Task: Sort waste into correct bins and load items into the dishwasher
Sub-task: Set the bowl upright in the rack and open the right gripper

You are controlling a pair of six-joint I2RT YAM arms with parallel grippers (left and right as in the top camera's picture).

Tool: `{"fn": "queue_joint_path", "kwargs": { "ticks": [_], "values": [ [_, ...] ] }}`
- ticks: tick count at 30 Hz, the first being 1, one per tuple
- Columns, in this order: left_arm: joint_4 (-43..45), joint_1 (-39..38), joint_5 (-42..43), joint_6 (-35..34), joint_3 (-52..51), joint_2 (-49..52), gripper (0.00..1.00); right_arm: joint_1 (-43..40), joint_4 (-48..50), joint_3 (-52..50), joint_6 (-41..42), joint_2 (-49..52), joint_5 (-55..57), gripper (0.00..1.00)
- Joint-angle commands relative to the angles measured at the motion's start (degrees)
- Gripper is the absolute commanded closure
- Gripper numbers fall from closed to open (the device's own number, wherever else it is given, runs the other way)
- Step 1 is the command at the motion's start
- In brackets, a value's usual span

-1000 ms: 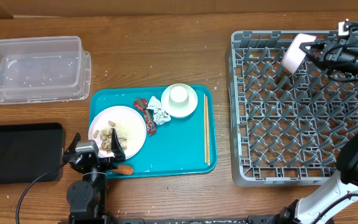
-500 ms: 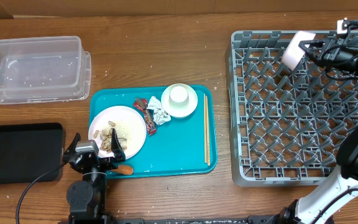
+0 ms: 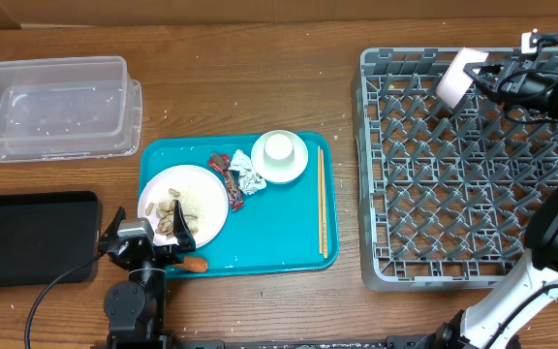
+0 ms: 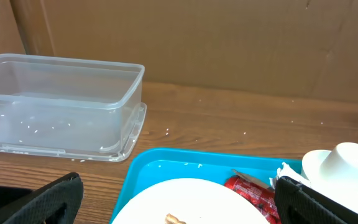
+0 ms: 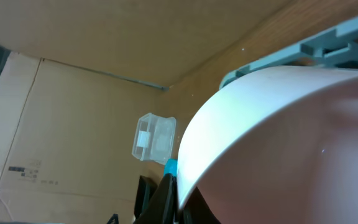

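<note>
white bowl (image 3: 456, 78): tilted on edge over the far corner of the grey rack (image 3: 473, 262) (the corner nearer the teal tray (image 3: 279, 237))
right pincer (image 3: 480, 76): clamped on the bowl's rim
left pincer (image 3: 148, 231): fingers spread wide; held well above the plate's edge
worktop (image 3: 260, 87): clear tub (image 3: 51, 107) and black tray (image 3: 32, 237) on the left

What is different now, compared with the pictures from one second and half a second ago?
The right pincer, shut on the white dish, carried it a little toward the far left corner of the grey rack. Nothing was taken or released. The left pincer stayed open at the teal tray, and the things on the tray kept their places.
</note>
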Motion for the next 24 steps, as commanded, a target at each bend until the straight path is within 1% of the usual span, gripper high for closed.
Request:
{"fn": "queue_joint_path", "kwargs": {
  "ticks": [1,6,9,10,11,12,14,17,24],
  "values": [
    [0.11,0.20,0.09,1.11,-0.22,-0.68,0.00,0.24,0.37,1.46,0.33,0.28,-0.44,0.96],
    [0.11,0.20,0.09,1.11,-0.22,-0.68,0.00,-0.55,-1.88,1.46,0.26,0.31,3.02,0.96],
    [0.11,0.20,0.09,1.11,-0.22,-0.68,0.00,-0.61,-2.43,1.46,0.28,0.33,3.19,0.96],
    [0.11,0.20,0.09,1.11,-0.22,-0.68,0.00,-0.61,-2.56,1.46,0.31,0.33,3.43,0.93],
    [0.11,0.20,0.11,1.11,-0.22,-0.68,0.00,-0.61,-2.93,1.46,0.31,0.33,4.07,0.87],
    [0.11,0.20,0.09,1.11,-0.22,-0.68,0.00,-0.63,-3.43,1.46,0.31,0.33,4.96,0.85],
    [0.11,0.20,0.09,1.11,-0.22,-0.68,0.00,-0.68,-5.60,1.46,0.31,0.33,9.88,0.85],
    [0.11,0.20,0.09,1.11,-0.22,-0.68,0.00,-0.68,-7.43,1.46,0.26,0.33,13.51,0.85],
    [0.11,0.20,0.09,1.11,-0.22,-0.68,0.00,-2.71,-12.68,3.80,0.28,-0.13,14.03,0.85]
  ]
}}
